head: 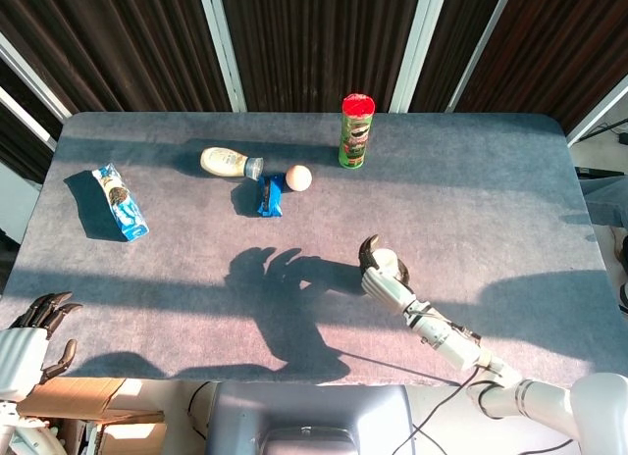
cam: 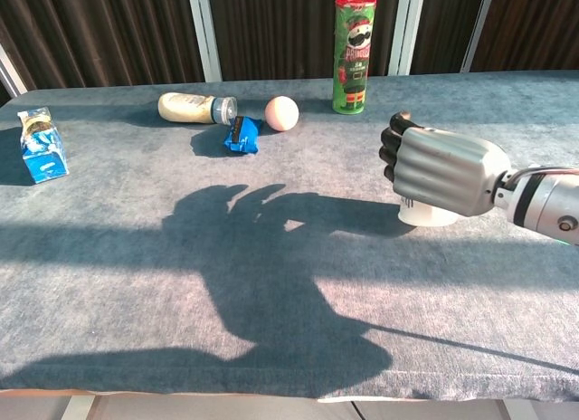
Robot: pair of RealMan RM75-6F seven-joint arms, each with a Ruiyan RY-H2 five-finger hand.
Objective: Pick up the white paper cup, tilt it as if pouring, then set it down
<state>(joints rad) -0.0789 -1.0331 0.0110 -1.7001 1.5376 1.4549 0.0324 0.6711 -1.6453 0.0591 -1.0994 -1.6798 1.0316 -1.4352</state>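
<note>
My right robot hand (cam: 443, 171) is wrapped around the white paper cup (cam: 427, 213), grasping it with the fingers (cam: 392, 153) curled over its far side. From the chest view only the cup's lower edge shows beneath the palm, low over the grey worktop (cam: 136, 257); I cannot tell if it touches the surface. In the head view the cup (head: 386, 262) sits in the hand near the front middle of the worktop. My left robot hand (head: 25, 342) hangs off the near left corner, holding nothing, fingers loosely spread. Along the far side stand a green chip can (cam: 355, 53), a ball (cam: 281, 113), a blue packet (cam: 241, 135), a lying sauce bottle (cam: 196, 107), and a blue snack bag (cam: 41, 145) far left.
</note>
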